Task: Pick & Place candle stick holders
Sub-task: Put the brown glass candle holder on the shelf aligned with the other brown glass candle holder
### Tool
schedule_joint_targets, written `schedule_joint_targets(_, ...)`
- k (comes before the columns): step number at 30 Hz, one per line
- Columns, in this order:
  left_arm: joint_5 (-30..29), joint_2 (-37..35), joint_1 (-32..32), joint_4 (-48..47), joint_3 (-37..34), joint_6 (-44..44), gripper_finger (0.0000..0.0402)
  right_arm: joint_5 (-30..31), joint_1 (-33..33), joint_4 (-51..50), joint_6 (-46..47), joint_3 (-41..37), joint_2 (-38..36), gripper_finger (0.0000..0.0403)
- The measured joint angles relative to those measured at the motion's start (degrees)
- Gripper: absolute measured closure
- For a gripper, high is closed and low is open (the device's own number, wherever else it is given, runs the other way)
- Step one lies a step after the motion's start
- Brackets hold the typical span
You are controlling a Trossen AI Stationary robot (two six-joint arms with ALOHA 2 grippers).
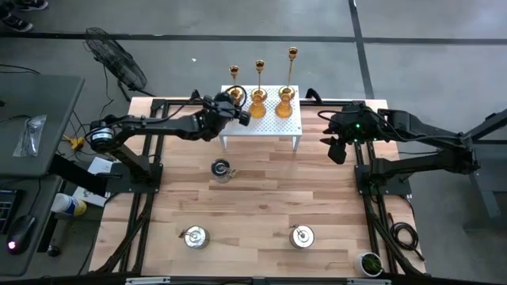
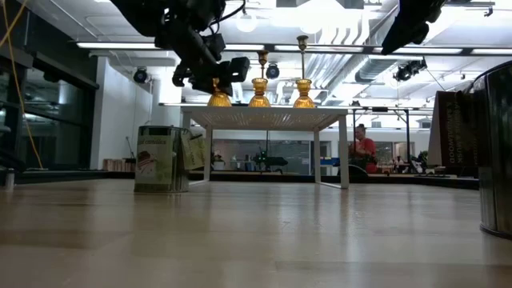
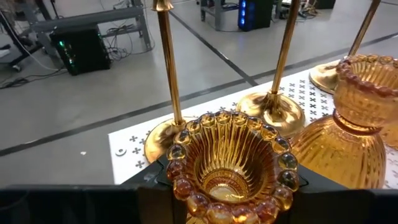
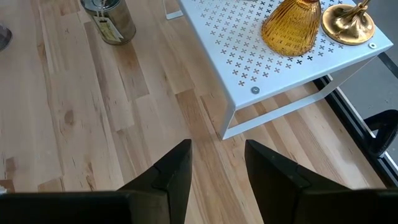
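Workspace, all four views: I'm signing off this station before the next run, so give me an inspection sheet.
Surface: wooden table, with a white perforated rack at its far edge.
Job's things: three gold candlesticks along the rack's back; two amber cups set on the rack, a third amber cup in the left gripper; three silvery pots on the table.
Clutter: small dark round thing at the table's near right corner.
Grippers: left gripper over the rack's left end, shut on the third cup; right gripper open, empty, right of the rack.
Cables: loops beside the right frame.
Surroundings: floor fan, side desk, a person far behind.
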Motion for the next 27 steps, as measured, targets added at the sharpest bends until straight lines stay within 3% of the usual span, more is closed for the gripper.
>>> schedule_joint_targets(27, 5.56, -0.09, 2.25, 0.29, 0.00, -1.20, 0.0273, 1.49, -0.02, 0.00, 0.02, 0.00, 0.02, 0.0263)
